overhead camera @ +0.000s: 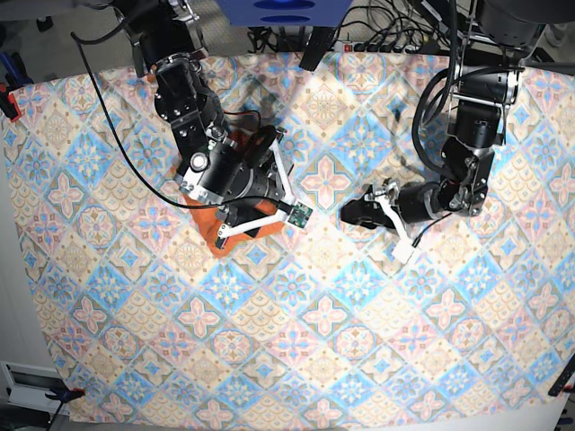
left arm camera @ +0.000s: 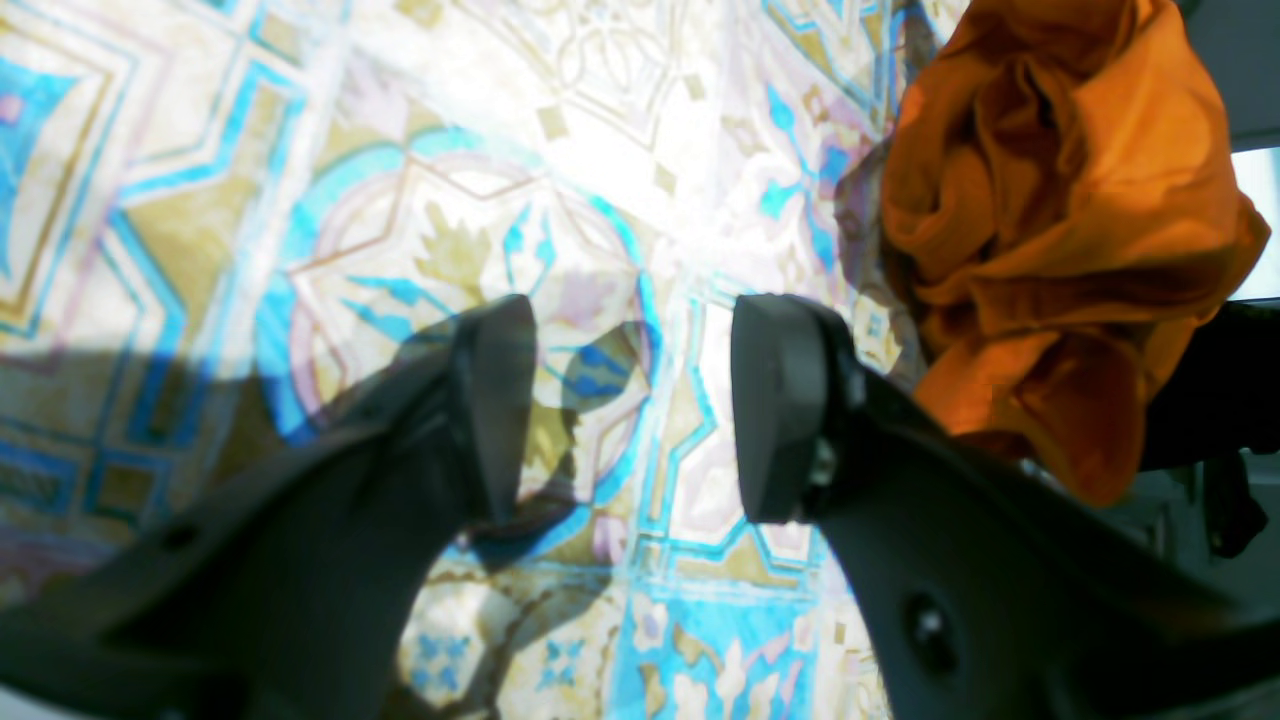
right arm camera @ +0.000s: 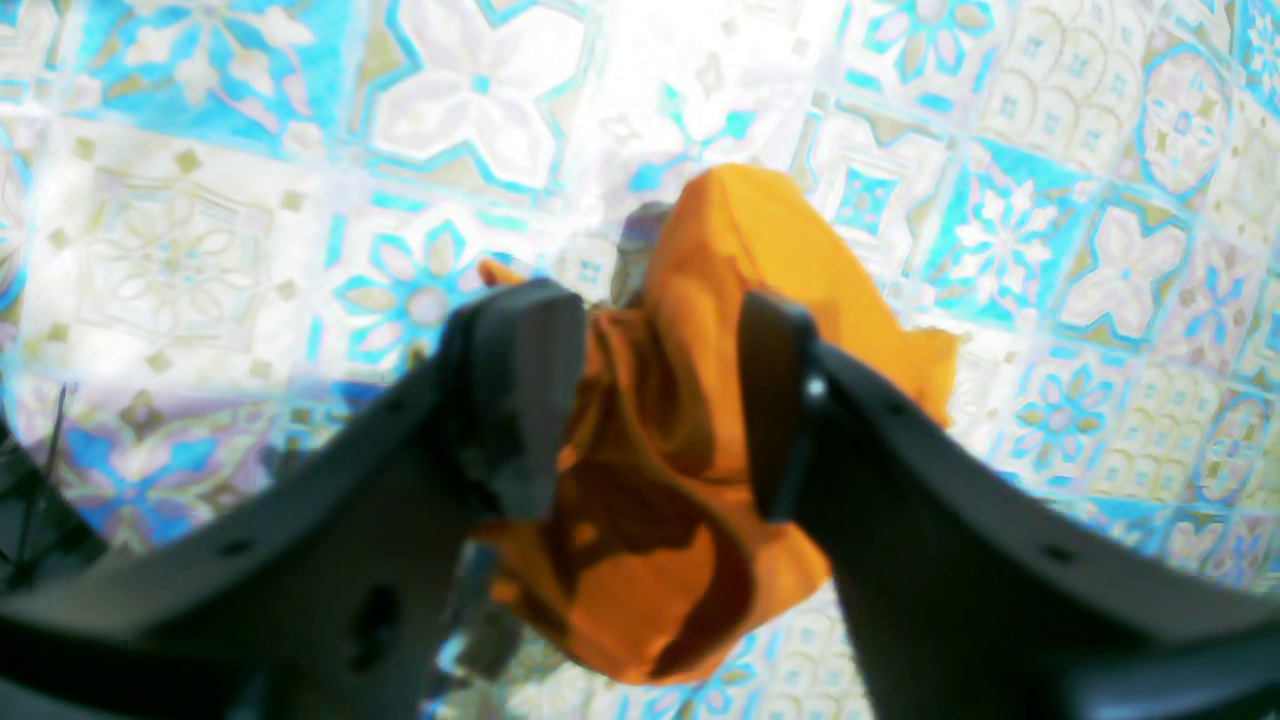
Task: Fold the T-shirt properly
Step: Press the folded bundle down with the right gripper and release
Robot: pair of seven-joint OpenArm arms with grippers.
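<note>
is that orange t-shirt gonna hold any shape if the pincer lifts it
Probably not: the T-shirt lies bunched in soft folds, so it likely droops. It looks thin and light. On the patterned cloth it may drag rather than slide cleanly.

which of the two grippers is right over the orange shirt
The right gripper: its open jaws straddle the bunched T-shirt. The left gripper hangs open over bare patterned cloth, shirt off to one side.

No readable text, label, brand, number or sign anywhere: none on the T-shirt (right arm camera: 700, 420), none on the patterned cloth (overhead camera: 296, 359), none on either arm.
</note>
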